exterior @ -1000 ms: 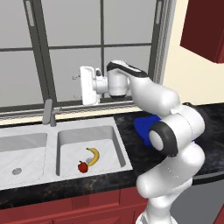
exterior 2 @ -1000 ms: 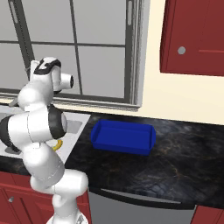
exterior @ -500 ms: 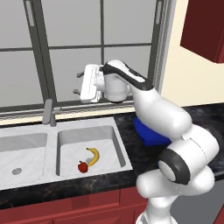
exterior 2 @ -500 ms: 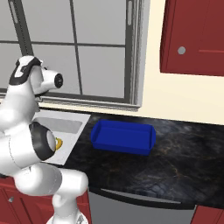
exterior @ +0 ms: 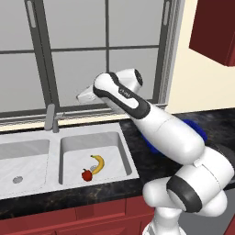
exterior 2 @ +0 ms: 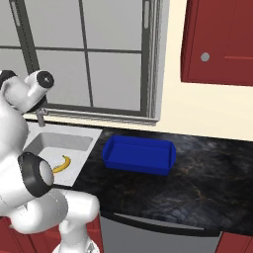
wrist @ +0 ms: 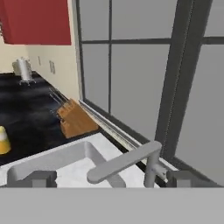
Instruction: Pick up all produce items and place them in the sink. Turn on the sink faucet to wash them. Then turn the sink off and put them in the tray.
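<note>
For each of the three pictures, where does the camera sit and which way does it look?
Left base view: behind the arm, to its left, looking forward and down at the light-grey double-basin sink with the curved yellow banana and small round red fruit; the white arm crosses the right.
Right base view: behind, to the right, facing the shallow bright-blue tray; the arm fills the left.
Hand view: on the hand, facing the grey faucet and wooden knife block; the dark fingertips stand wide apart.
Both base views share the sink, banana and window.

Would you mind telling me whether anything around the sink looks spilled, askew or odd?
Nothing stands out: the banana and red fruit lie in the sink, the faucet stands upright, and the tray sits flat.
</note>
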Controlling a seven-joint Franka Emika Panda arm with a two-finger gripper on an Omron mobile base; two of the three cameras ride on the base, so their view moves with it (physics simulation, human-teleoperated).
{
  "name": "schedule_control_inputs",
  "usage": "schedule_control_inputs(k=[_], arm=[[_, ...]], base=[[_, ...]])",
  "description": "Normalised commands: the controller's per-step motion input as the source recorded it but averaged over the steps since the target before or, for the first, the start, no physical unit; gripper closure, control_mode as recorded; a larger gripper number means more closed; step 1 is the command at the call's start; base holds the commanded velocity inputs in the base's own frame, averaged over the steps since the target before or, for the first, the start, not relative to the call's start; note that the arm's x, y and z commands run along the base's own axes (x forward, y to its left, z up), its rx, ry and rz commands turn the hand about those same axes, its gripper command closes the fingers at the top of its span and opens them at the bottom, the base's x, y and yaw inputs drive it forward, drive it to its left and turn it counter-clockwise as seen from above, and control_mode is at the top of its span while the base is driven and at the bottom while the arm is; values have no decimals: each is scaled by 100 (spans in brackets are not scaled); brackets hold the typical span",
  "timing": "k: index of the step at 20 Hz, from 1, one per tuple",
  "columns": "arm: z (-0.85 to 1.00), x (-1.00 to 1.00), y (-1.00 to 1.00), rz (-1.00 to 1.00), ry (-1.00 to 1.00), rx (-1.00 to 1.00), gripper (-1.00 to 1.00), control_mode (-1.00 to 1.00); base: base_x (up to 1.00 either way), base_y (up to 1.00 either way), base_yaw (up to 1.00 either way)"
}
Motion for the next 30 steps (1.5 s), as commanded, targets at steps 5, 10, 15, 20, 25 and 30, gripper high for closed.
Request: schedule_control_inputs(k=[5,10,15,20,25,30], arm=[[0,-21,-18,-34,66,0,-100,-100],[-2,-20,-22,-35,55,0,-100,-100],[-40,-25,-32,-27,28,0,-100,-100],[-59,-16,-28,-16,6,-4,-100,-100],[-49,-5,-28,-8,7,-1,-100,-100],[-53,-14,-26,-4,2,0,-100,-100]], base=[[0,0,0],[0,0,0],[0,0,0],[0,0,0],[0,0,0],[0,0,0]])
